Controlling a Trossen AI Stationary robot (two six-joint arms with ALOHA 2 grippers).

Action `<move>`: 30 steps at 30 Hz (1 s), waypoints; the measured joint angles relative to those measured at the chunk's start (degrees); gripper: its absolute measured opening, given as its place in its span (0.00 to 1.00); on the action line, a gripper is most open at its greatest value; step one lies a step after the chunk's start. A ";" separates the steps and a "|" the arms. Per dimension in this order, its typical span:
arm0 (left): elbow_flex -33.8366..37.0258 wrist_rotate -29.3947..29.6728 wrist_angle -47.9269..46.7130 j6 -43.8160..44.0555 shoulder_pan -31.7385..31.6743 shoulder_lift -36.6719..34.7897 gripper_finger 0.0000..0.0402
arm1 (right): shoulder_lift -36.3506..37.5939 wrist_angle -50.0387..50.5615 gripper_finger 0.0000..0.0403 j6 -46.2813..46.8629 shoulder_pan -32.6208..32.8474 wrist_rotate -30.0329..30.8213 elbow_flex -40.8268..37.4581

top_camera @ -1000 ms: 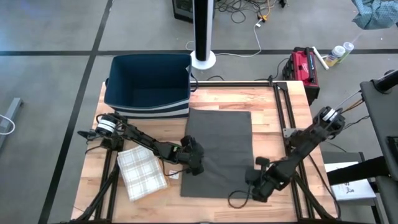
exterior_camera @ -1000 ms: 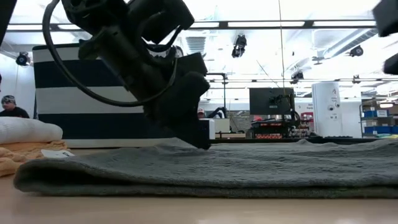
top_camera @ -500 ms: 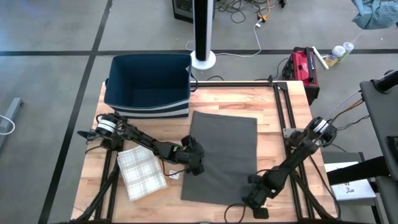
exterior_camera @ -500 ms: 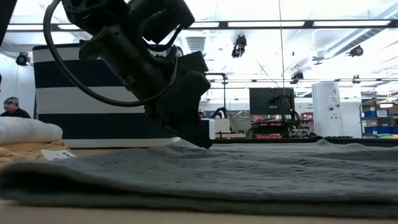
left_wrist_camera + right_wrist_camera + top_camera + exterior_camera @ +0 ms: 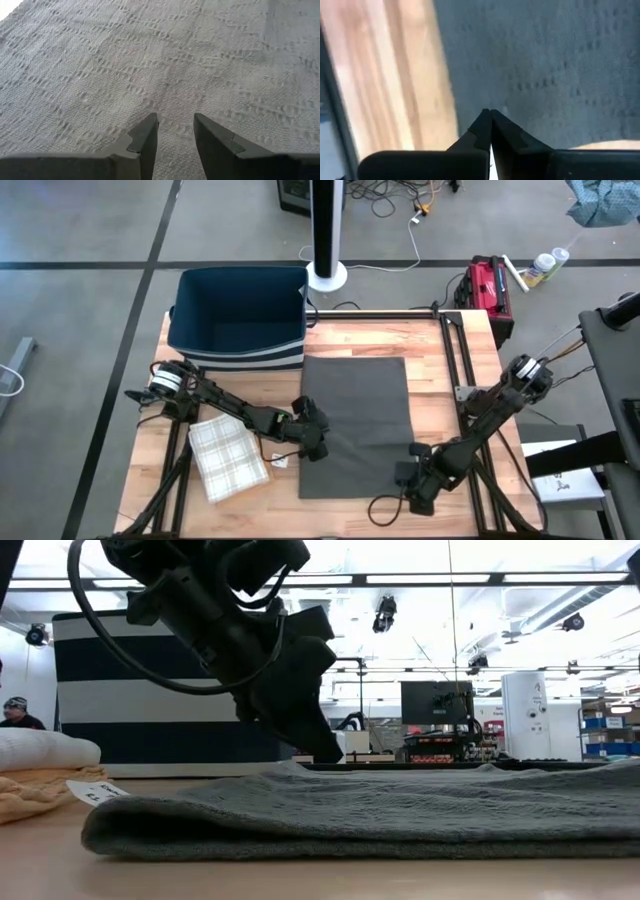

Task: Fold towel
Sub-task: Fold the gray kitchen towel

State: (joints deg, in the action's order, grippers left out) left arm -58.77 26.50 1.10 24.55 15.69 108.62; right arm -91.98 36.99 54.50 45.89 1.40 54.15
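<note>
A dark grey towel [image 5: 355, 425] lies flat on the wooden table; in the low view it [image 5: 400, 815] shows as a low, thick layer. My left gripper [image 5: 312, 438] stands open at the towel's left edge, halfway along it, with its tips just above the cloth [image 5: 172, 132]. My right gripper [image 5: 416, 472] is at the towel's near right corner. In the right wrist view its fingers [image 5: 490, 117] are shut over the cloth's edge, beside bare wood. My left gripper comes down slanting from the table's left. Its open fingertips [image 5: 325, 755] hover just above the towel's upper surface [image 5: 170, 95] just inside the left edge, with no cloth between them. My right gripper is shut at the towel's near right corner [image 5: 520, 100], reaching in from the far right. The fingers themselves hide the place of contact, so how many layers they have cannot be told. The towel lies on the table.
A navy bin with a striped base [image 5: 240, 315] stands at the far left. A folded checked cloth [image 5: 228, 458] and a small white tag [image 5: 281, 463] lie left of the towel. Metal frame rails [image 5: 462, 370] run along the right side. A person [image 5: 15, 710] shows far behind the table.
My right gripper went toward the near edge, and the towel's near part spread out that way with it. It then came back toward the far edge, and the cloth drew back. The towel's near left corner now lies a little farther right than a second ago.
</note>
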 joint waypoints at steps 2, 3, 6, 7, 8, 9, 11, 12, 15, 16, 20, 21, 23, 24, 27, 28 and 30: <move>0.10 0.00 -0.01 0.00 -0.01 0.00 0.29 | -0.12 -0.01 0.00 0.13 -0.03 0.28 -0.16; 0.19 0.00 -0.01 0.05 -0.01 0.00 0.29 | -0.64 -0.36 0.00 0.49 -0.03 0.25 -0.17; 0.44 0.03 -0.27 0.36 -0.05 0.00 0.29 | -2.80 -1.04 0.00 1.49 -0.03 -1.61 -0.39; 0.46 0.02 -0.45 0.37 -0.05 0.00 0.29 | -3.55 -2.23 0.00 1.51 -0.03 -3.19 -0.44; 0.46 0.02 -0.50 0.46 -0.05 0.00 0.29 | -4.41 -4.55 0.00 1.49 -0.01 -5.27 -0.42; 0.46 0.04 -0.65 0.82 -0.05 0.00 0.29 | -5.26 -6.46 0.00 1.43 0.07 -7.58 -0.33; 0.59 0.37 -0.91 1.26 -0.15 0.00 0.30 | -6.32 -9.50 0.00 0.10 0.14 -11.61 -0.32; 0.69 0.61 -0.89 1.32 -0.14 0.00 0.31 | -6.65 -11.16 0.00 -0.61 0.37 -12.70 -0.31; 0.81 0.65 -0.93 1.47 -0.21 0.00 0.32 | -6.69 -11.93 0.00 -2.63 0.67 -12.79 -0.31; 0.81 0.72 -0.89 1.47 -0.20 0.00 0.32 | -6.48 -11.58 0.00 -2.85 0.67 -12.25 -0.31; 1.03 0.87 -0.94 1.47 -0.20 0.00 0.32 | -6.00 -10.76 0.00 -2.74 0.57 -11.30 -0.31; 1.08 0.92 -1.07 1.47 -0.20 0.00 0.32 | -5.85 -10.60 0.00 -2.59 0.61 -11.36 -0.33; 1.15 1.00 -1.21 1.48 -0.20 0.00 0.31 | -5.75 -10.18 0.00 -2.49 0.63 -11.47 -0.31; 1.16 1.01 -1.25 1.49 -0.20 0.00 0.31 | -5.66 -9.45 0.00 -2.07 0.63 -11.43 -0.32; 1.21 1.00 -1.49 1.61 -0.20 0.00 0.30 | -4.89 -7.28 0.00 -0.15 0.69 -11.27 -0.31; 1.21 1.01 -1.53 1.69 -0.20 0.00 0.30 | -4.62 -5.79 0.00 0.43 0.70 -11.22 -0.31; 1.21 1.01 -1.52 1.69 -0.20 0.00 0.30 | -4.20 -3.48 0.00 2.31 0.87 -10.84 -0.31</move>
State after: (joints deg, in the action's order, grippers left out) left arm -57.56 27.51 -0.43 26.24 15.49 108.62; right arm -96.18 33.51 56.81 46.76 -9.44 53.84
